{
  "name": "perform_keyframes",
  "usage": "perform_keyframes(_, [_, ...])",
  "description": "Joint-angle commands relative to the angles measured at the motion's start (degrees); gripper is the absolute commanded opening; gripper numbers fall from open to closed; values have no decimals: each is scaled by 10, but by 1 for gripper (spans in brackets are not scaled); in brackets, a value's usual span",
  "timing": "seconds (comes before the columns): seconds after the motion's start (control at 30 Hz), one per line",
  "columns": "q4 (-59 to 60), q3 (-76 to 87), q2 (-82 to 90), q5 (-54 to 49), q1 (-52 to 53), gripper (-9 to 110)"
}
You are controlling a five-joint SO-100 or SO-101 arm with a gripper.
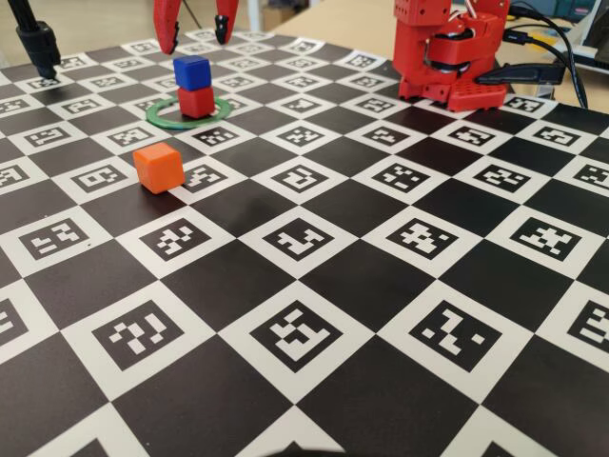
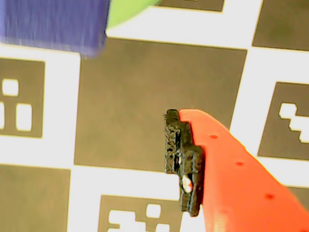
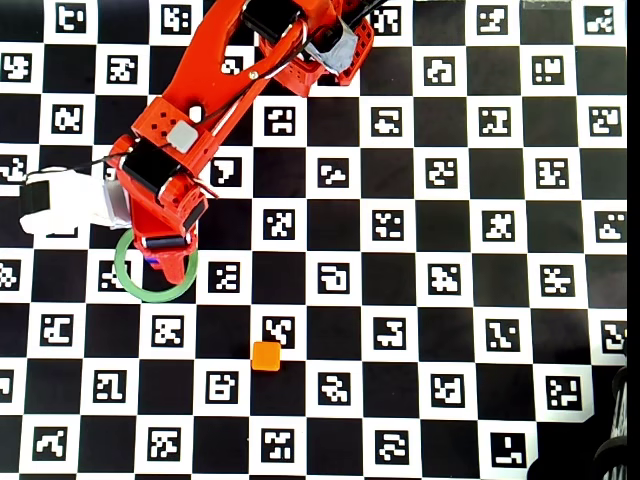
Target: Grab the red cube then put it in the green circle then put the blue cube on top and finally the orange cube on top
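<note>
In the fixed view the blue cube (image 1: 192, 72) sits on the red cube (image 1: 196, 101), and that stack stands inside the green circle (image 1: 155, 117). The orange cube (image 1: 158, 168) rests alone on the board, nearer the camera and slightly left. My gripper (image 1: 197, 36) hangs above the stack, open, its two red fingers spread wide with nothing between them. The wrist view shows one finger (image 2: 227, 169) with its black pad, a corner of the blue cube (image 2: 53, 24) and a piece of the green circle (image 2: 128, 8). From overhead, the arm hides the stack; the green circle (image 3: 128, 278) and orange cube (image 3: 266, 356) show.
The surface is a black-and-white checkerboard of printed markers (image 1: 304, 333). The arm's red base (image 1: 447, 57) stands at the back right with cables (image 1: 557, 52) behind it. A black stand (image 1: 38, 43) sits at the back left.
</note>
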Motion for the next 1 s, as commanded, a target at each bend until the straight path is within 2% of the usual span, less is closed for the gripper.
perform_keyframes(0.0, [24, -62, 76, 7, -5, 38])
perform_keyframes(0.27, [71, -96, 83, 40, -47, 38])
perform_keyframes(0.57, [58, -98, 78, 124, -140, 38])
perform_keyframes(0.97, [32, -184, -23, 201, -215, 39])
